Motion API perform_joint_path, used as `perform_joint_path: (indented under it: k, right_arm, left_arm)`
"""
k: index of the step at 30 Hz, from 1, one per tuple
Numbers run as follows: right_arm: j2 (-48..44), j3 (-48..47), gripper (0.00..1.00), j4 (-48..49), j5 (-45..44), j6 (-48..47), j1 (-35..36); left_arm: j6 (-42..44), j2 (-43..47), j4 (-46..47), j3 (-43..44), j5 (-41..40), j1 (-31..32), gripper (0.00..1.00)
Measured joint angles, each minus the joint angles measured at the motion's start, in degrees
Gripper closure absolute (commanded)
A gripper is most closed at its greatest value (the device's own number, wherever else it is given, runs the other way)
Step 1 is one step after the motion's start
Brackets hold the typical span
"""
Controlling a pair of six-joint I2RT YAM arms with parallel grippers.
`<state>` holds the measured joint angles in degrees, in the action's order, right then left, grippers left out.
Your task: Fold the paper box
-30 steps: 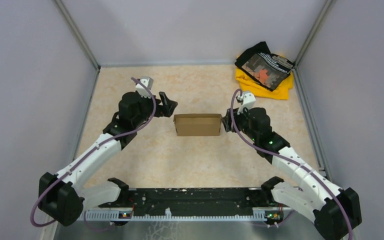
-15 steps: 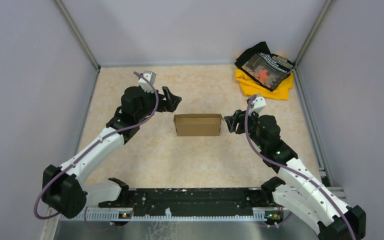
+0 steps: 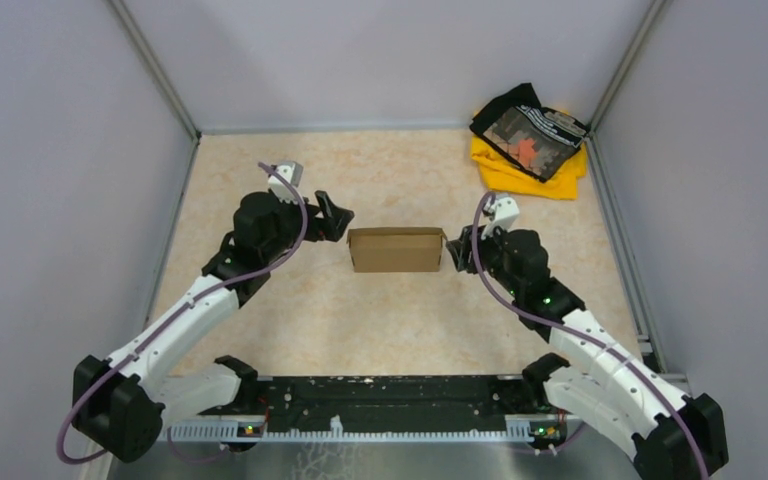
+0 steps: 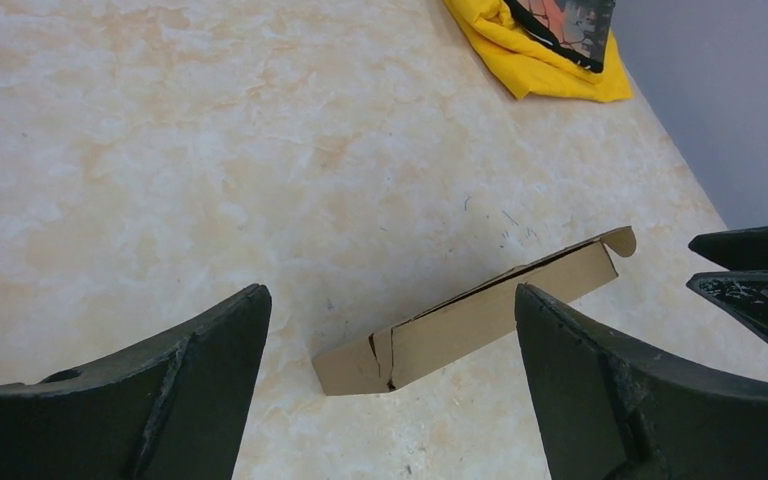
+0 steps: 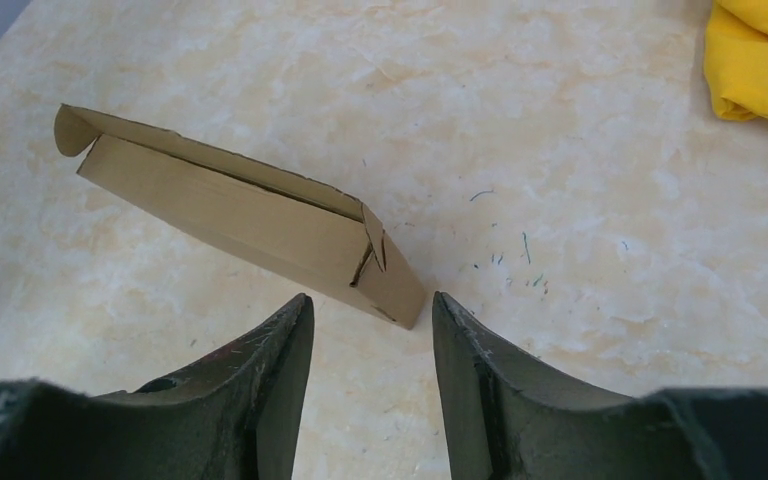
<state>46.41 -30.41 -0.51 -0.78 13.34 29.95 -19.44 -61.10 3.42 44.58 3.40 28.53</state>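
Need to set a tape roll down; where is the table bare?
Bare: the strip between the paper box and the arm bases, and the far left corner. Crowded: the box's ends, flanked by jaws, and around the cloth pile.

The paper box [image 3: 396,249] lies mid-table, the left gripper [image 3: 336,214] and right gripper [image 3: 455,252] near its short ends. Bare table [image 3: 390,320] runs along both long sides. A yellow and black cloth pile [image 3: 528,140] fills the far right corner; walls [image 3: 380,60] close three sides.

Light: bright, even, overhead.
Shadows: faint, soft beside the paper box [image 3: 396,249].
Focus: sharp in all views.
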Motion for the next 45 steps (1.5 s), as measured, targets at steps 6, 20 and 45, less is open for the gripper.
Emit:
perform_joint_path:
  k: [6, 20, 45]
  right_arm:
    - [1.3, -1.1, 0.60, -0.7, 0.1, -1.7, 0.0]
    - [7.5, -3.1, 0.67, -0.6, 0.1, -4.9, 0.0]
    - [11.5, -8.3, 0.69, 1.6, 0.3, -7.3, 0.0]
  left_arm:
    - [-0.9, 0.5, -0.5, -0.2, -0.9, 0.4, 0.21]
    - [-0.8, 0.0, -0.3, -0.7, -5.2, 4.6, 0.45]
    - [4.8, -1.9, -5.4, -0.2, -17.5, 12.9, 0.63]
